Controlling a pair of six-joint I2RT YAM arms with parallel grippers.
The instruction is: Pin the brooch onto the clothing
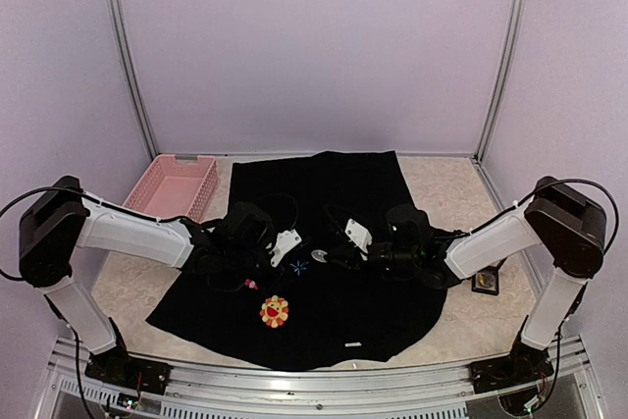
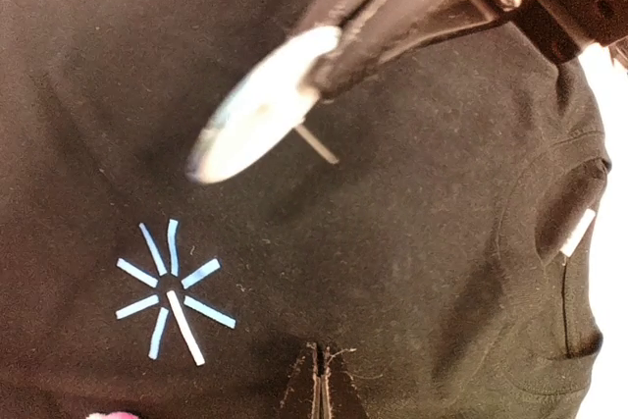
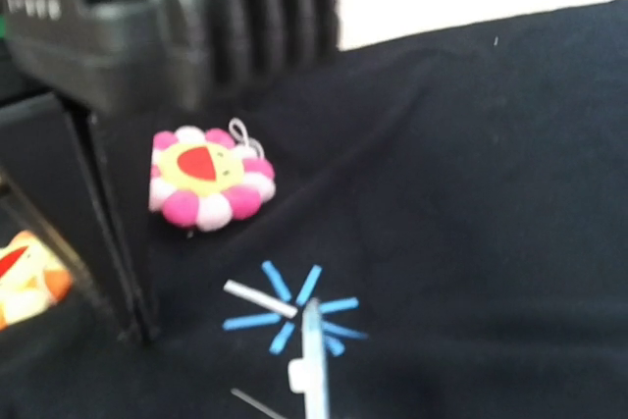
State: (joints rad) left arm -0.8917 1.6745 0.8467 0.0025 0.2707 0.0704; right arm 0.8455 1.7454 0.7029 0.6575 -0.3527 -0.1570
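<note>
The black T-shirt [image 1: 343, 193] lies flat on the table. It carries a pink flower [image 1: 252, 284], an orange flower [image 1: 274, 311], a blue starburst [image 1: 298, 267] and a white collar label [image 1: 353, 343]. My right gripper [image 1: 332, 253] is shut on the brooch [image 1: 320, 255], holding it just above the shirt by the starburst. In the left wrist view the brooch [image 2: 253, 113] is a blurred pale disc with its pin [image 2: 316, 142] sticking out. In the right wrist view it [image 3: 314, 370] is edge-on over the starburst [image 3: 294, 311]. My left gripper [image 2: 321, 365] is shut, above the shirt next to the starburst [image 2: 172, 287].
A pink basket [image 1: 175, 186] stands at the back left, off the shirt. A small dark object [image 1: 485, 282] lies on the table at the right. The shirt's collar [image 2: 574, 233] is to the right in the left wrist view. The left arm's black housing [image 3: 98, 76] is close beside the pink flower [image 3: 208, 177].
</note>
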